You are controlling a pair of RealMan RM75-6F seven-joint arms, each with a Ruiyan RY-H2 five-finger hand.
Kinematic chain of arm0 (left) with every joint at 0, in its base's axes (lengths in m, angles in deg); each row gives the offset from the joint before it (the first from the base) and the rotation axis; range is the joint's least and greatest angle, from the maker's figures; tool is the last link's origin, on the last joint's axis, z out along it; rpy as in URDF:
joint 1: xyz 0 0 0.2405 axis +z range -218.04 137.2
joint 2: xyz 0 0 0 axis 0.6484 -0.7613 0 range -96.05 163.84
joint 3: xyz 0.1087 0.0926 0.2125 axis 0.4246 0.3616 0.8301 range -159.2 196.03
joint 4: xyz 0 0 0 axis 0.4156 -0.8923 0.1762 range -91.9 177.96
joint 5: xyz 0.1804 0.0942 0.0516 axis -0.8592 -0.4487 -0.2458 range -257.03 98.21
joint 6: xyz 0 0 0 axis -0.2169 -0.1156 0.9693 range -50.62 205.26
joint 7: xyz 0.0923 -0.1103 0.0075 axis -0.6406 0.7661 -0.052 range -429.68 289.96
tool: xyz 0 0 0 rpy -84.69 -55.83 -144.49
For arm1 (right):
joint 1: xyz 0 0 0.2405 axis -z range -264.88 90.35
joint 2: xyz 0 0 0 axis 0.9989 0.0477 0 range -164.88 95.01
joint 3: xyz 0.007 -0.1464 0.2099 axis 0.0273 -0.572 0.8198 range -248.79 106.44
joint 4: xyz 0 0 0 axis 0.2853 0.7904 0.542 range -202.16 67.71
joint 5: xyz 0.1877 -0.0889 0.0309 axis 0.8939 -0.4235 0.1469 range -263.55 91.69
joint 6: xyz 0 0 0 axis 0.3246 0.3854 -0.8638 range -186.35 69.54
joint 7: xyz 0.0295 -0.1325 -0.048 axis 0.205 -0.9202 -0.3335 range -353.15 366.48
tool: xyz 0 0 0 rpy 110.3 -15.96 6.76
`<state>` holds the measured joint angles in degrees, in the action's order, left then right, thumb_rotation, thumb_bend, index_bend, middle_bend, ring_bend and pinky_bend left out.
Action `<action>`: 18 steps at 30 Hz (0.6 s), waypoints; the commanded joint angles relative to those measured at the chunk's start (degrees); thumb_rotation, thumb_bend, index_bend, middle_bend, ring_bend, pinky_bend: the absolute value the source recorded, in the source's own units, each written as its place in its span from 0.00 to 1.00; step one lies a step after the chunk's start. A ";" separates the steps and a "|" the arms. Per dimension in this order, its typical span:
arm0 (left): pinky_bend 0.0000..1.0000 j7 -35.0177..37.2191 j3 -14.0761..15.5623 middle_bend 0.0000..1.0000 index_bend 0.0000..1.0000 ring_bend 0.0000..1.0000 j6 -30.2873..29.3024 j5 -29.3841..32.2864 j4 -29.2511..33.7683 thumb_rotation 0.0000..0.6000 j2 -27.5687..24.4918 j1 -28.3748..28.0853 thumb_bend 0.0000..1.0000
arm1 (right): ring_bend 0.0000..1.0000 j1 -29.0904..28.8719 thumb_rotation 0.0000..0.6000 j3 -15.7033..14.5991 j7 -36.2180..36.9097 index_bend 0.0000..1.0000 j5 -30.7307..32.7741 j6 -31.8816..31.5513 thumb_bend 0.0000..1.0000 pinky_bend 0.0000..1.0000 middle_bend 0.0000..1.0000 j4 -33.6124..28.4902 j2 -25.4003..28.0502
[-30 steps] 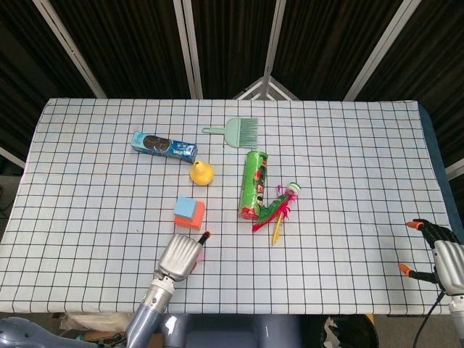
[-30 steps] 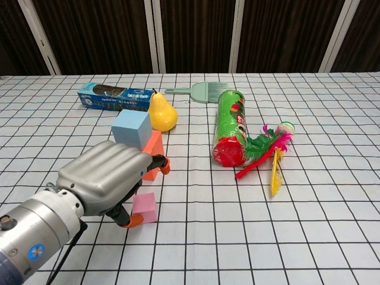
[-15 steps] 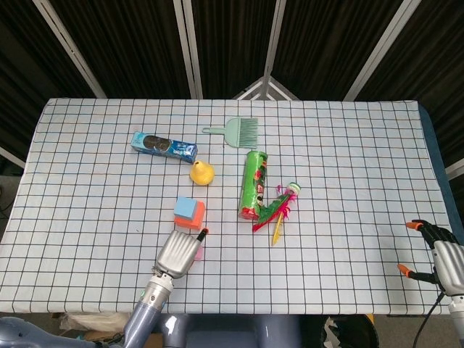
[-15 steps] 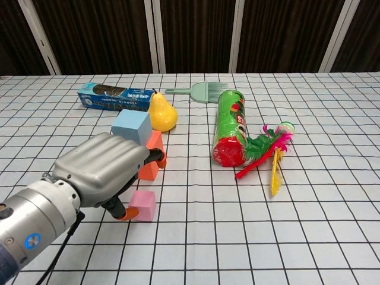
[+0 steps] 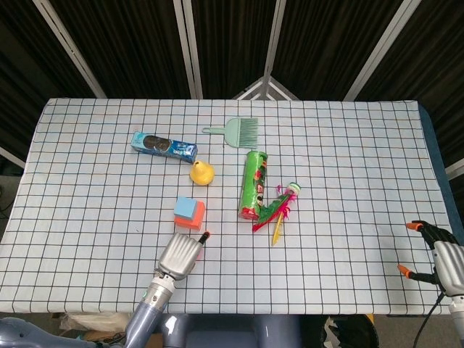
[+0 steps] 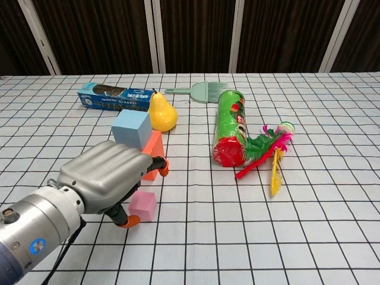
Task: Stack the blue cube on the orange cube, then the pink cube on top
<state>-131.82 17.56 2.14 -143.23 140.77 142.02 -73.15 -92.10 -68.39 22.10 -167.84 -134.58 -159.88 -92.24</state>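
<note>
Checked tablecloth [image 5: 87, 239] under everything. Left hand [image 6: 110, 175] arched low over the pink cube [image 6: 142, 205], fingertips [image 6: 132, 221] down at its sides, touching at the front; real grip impossible to judge. Right hand [image 5: 435, 254] at the near right table edge, fingers spread, holding nothing. Green can [image 6: 230, 126] lying flat, feather toy [image 6: 270, 148] against its red end. Blue biscuit pack [image 6: 116, 97] farther back, green brush [image 6: 202, 91] beyond, yellow pear [image 6: 161, 113] between. Blue cube [image 6: 132, 126] seated on the orange cube [image 6: 153, 159], just behind the pink one
</note>
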 commanded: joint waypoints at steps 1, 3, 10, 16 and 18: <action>0.90 0.37 0.19 0.85 0.25 0.73 -0.06 -0.34 0.30 1.00 0.14 0.18 0.25 | 0.19 -0.05 1.00 -0.03 -0.11 0.25 0.02 0.11 0.17 0.16 0.20 -0.02 -0.01; 0.90 0.31 0.27 0.85 0.26 0.73 -0.62 -0.82 0.58 1.00 0.37 0.40 0.25 | 0.19 -0.10 1.00 -0.06 -0.17 0.25 0.04 0.23 0.17 0.16 0.20 -0.06 0.00; 0.90 -1.19 1.09 0.85 0.31 0.74 -4.40 -3.44 1.32 1.00 1.23 1.95 0.25 | 0.19 -0.10 1.00 -0.11 -0.24 0.25 -0.16 0.06 0.17 0.16 0.20 -0.20 0.05; 0.90 -5.16 1.31 0.86 0.32 0.74 -6.90 -2.12 1.80 1.00 1.89 3.56 0.26 | 0.19 -0.17 1.00 -0.45 -0.43 0.25 -0.70 0.21 0.17 0.16 0.20 0.14 0.23; 0.90 -5.56 1.10 0.86 0.32 0.74 -7.00 -1.83 1.91 1.00 2.11 3.69 0.27 | 0.19 -0.18 1.00 -0.52 -0.28 0.25 -0.87 0.19 0.17 0.16 0.20 0.40 0.04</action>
<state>-137.24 18.73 -4.75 -145.20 142.59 144.01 -69.58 -92.26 -68.81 21.81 -168.52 -134.38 -159.75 -92.10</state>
